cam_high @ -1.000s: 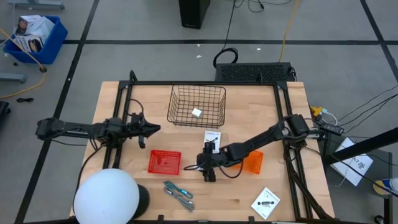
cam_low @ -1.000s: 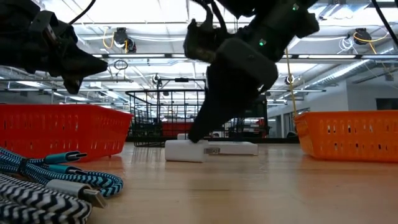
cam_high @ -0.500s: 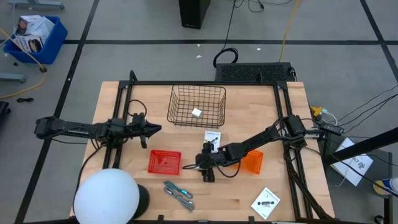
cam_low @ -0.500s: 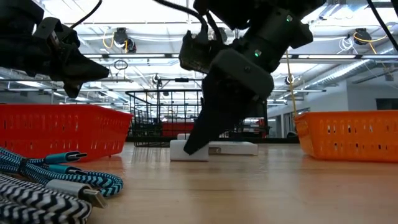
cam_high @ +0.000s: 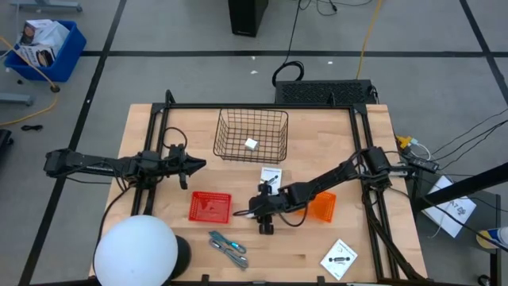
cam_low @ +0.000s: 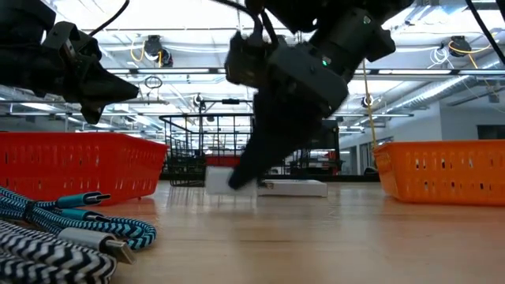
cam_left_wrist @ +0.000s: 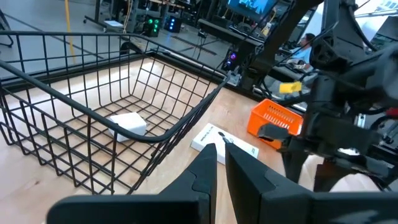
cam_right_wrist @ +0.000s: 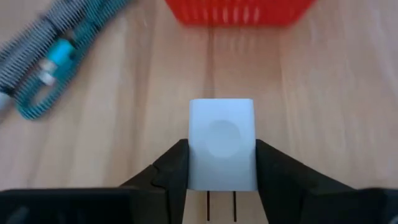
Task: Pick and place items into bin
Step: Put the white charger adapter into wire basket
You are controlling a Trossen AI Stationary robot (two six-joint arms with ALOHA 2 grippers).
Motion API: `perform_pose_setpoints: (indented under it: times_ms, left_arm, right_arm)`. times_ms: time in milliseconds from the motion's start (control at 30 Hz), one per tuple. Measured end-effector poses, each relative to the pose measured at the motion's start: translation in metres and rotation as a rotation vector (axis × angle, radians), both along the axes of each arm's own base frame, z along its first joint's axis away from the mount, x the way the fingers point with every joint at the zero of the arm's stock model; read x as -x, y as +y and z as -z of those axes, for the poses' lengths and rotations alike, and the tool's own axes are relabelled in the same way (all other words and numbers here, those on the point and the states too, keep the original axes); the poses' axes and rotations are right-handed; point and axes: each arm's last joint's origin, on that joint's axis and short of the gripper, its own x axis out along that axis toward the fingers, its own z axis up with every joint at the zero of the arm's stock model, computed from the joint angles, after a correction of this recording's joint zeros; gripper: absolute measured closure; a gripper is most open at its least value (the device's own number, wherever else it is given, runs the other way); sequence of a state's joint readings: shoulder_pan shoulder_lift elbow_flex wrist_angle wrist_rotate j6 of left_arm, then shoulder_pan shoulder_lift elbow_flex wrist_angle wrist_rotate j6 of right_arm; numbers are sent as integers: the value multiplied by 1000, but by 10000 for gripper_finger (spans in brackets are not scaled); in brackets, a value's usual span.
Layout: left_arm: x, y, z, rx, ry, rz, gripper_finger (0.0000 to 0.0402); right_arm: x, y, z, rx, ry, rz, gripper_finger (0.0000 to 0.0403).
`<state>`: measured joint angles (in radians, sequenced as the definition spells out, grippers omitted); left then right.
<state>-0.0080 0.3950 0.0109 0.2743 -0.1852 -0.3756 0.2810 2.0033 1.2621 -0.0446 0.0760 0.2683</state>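
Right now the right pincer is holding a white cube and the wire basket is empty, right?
Not quite. The right pincer does hold a white cube, but the wire basket is not empty: the high view shows another white cube lying inside it, and the left wrist view shows it too.

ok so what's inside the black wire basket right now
One small white cube lies on the floor of the wire basket, nothing else; the mesh hides nothing. The right gripper holds a second cube outside it.

Right gripper [cam_high: 263, 210] near the bench's centre, arm stretched in from the right edge, fingers [cam_right_wrist: 171, 168] clamped on a small white cube [cam_right_wrist: 221, 143]. Left gripper [cam_high: 193, 164] waiting by the left edge, fingers together.
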Motion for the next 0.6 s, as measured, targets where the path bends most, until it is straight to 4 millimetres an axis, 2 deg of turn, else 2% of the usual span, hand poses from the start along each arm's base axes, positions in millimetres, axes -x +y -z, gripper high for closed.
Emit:
perform_pose_setpoints:
  times_ms: [133, 267, 433, 600]
  left_arm:
    - [0, 0, 0, 0, 0, -1, 364]
    - [0, 0, 0, -4, 3, 0, 364]
    - [0, 0, 1, -5, 9, 0, 364]
    - [0, 0, 1, -7, 10, 0, 364]
  right_arm:
    - [0, -1, -17, 22, -63, -1, 261]
    - [8, -6, -45, 120, -110, 22, 261]
    - [26, -24, -103, 226, -231, 90, 261]
    - [51, -55, -165, 355, -407, 212, 261]
